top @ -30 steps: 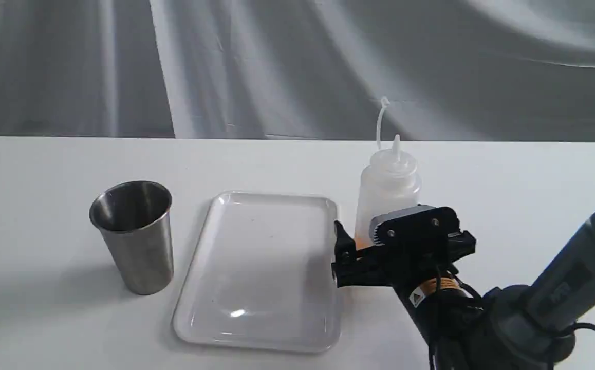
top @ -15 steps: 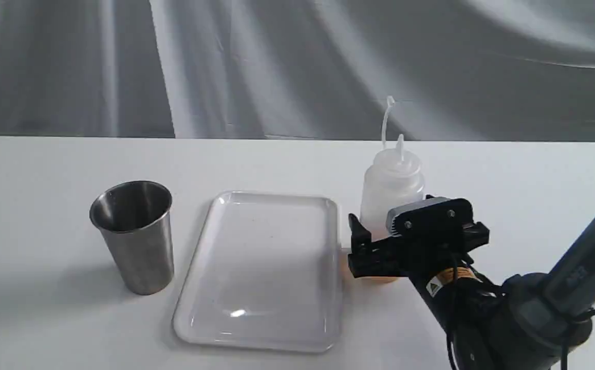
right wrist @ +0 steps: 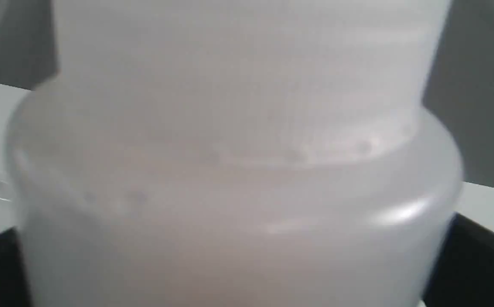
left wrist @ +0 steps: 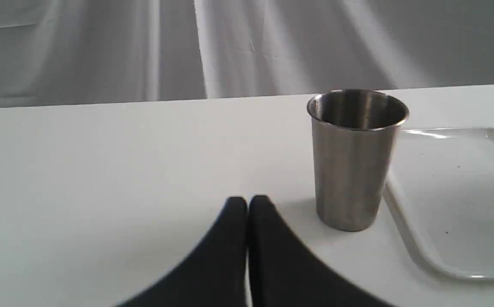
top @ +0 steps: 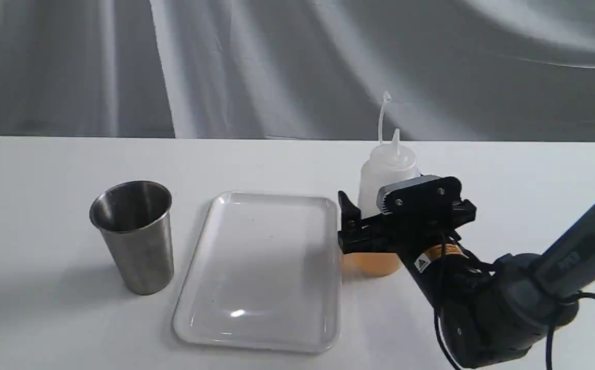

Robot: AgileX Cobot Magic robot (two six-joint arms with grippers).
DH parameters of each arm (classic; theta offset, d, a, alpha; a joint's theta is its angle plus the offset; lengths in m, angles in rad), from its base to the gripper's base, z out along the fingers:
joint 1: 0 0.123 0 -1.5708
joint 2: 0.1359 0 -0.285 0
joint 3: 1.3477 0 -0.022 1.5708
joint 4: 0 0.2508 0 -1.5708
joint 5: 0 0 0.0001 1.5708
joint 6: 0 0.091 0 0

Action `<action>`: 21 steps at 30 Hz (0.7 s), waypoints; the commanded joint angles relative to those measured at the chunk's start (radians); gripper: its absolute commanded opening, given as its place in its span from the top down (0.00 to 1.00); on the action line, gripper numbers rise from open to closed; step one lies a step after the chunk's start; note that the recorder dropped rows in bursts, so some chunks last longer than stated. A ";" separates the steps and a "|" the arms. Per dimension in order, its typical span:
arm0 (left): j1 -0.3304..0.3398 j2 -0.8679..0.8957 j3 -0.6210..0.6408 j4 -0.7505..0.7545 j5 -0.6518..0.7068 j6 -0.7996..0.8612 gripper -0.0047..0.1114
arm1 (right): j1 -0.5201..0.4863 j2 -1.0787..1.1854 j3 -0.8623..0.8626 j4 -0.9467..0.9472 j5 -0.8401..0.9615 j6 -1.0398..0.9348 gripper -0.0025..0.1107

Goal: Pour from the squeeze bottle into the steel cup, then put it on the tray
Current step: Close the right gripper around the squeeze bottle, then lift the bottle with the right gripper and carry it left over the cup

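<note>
raised a little and shifted left, right hand sits open around squeeze bottle [top: 387,172]; left hand [left wrist: 247,204] pinched closed, empty

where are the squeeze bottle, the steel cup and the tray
squeeze bottle [top: 387,172], exterior view, on its whitish shoulder
steel cup [top: 138,246], exterior view, on its outer wall
tray [top: 261,257], exterior view, on its bare floor
</note>
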 commanded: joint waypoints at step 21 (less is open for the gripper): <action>0.002 -0.003 0.004 -0.001 -0.008 -0.005 0.96 | 0.005 -0.201 0.161 0.006 0.009 -0.063 0.98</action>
